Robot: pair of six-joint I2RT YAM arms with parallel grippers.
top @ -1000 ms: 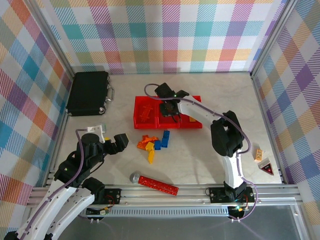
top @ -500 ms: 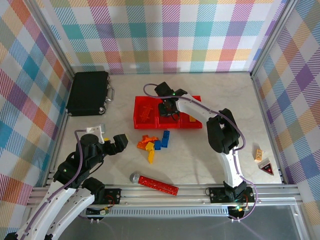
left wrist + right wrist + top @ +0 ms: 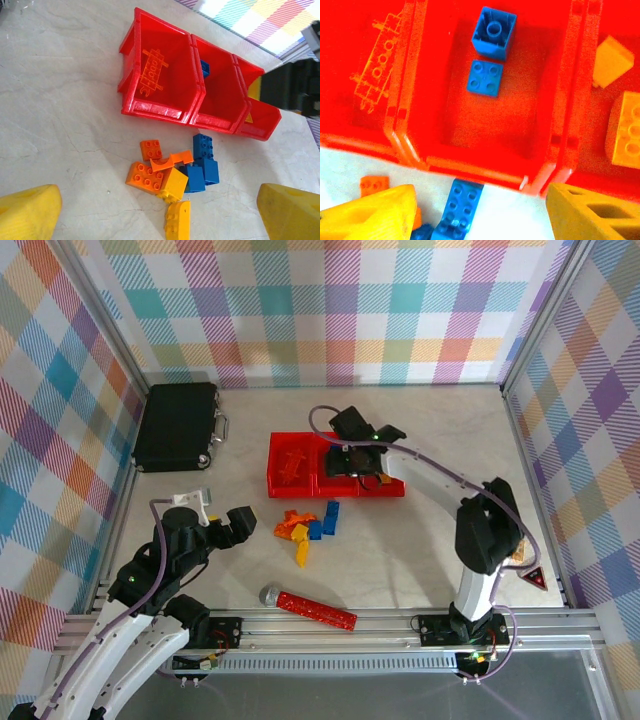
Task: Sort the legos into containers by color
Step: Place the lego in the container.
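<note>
The containers (image 3: 300,487), three joined red bins, stand mid-table. The left bin holds a flat orange piece (image 3: 152,75), the middle one two blue bricks (image 3: 493,32), the right one yellow bricks (image 3: 624,131). A loose pile of orange, blue and yellow legos (image 3: 308,525) lies just in front of the bins. My right gripper (image 3: 362,472) hovers over the front of the middle bin, open, with nothing between its yellow fingers (image 3: 370,215). My left gripper (image 3: 235,525) stands wide open and empty to the left of the pile (image 3: 172,172).
A black case (image 3: 178,425) lies at the back left. A long red studded bar with a grey end (image 3: 315,608) rests near the front edge. At the far right sit an orange brick (image 3: 518,548) and a small red triangular thing (image 3: 535,578).
My right gripper has gone from part open to wider open above the bins, and its arm has swung to the right. The left arm has not moved.
</note>
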